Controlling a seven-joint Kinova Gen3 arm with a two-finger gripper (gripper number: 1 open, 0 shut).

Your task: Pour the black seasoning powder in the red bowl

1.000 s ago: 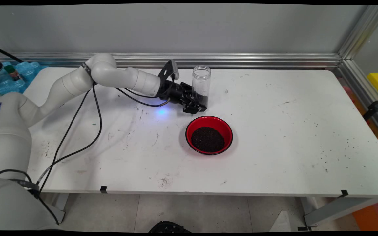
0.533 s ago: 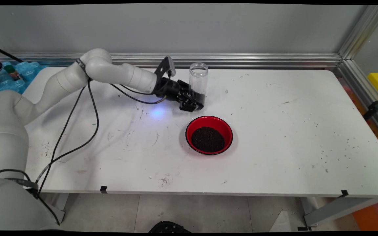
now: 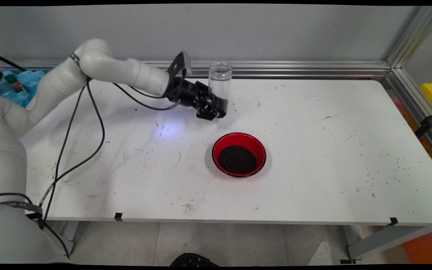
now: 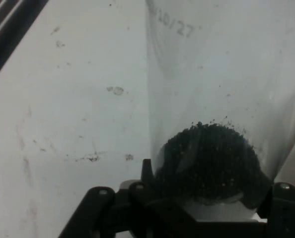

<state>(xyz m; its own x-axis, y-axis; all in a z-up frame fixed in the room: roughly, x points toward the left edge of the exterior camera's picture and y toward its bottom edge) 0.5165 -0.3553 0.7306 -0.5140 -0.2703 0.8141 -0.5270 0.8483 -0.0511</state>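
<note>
— Grip state was asked about first: what was seen at the gripper (image 3: pixel 216 108)?

— It was found clamped around the lower part of a clear jar (image 3: pixel 219 80), which was held upright. In the hand view the jar (image 4: pixel 222 99) filled the space just ahead of the linkage, with a small heap of dark granules (image 4: pixel 209 158) settled at its bottom.

— And what had changed over the last second?

— The jar had been carried up and away from the red bowl (image 3: pixel 239 153), toward the wall. A second before, its base was seen lower, close to the bowl's far rim; now a clear band of white table (image 3: pixel 313 150) was left between them, and the jar appeared to be lifted off the surface.

— What was noted beyond the gripper?

— The bowl, below and slightly to the side of the held jar in the main view, was filled with the same sort of dark granules (image 3: pixel 237 159). Scattered dark specks were seen on the table well off to the far side. Black cables (image 3: pixel 88 123) were hanging from the arm behind the gripper.
</note>
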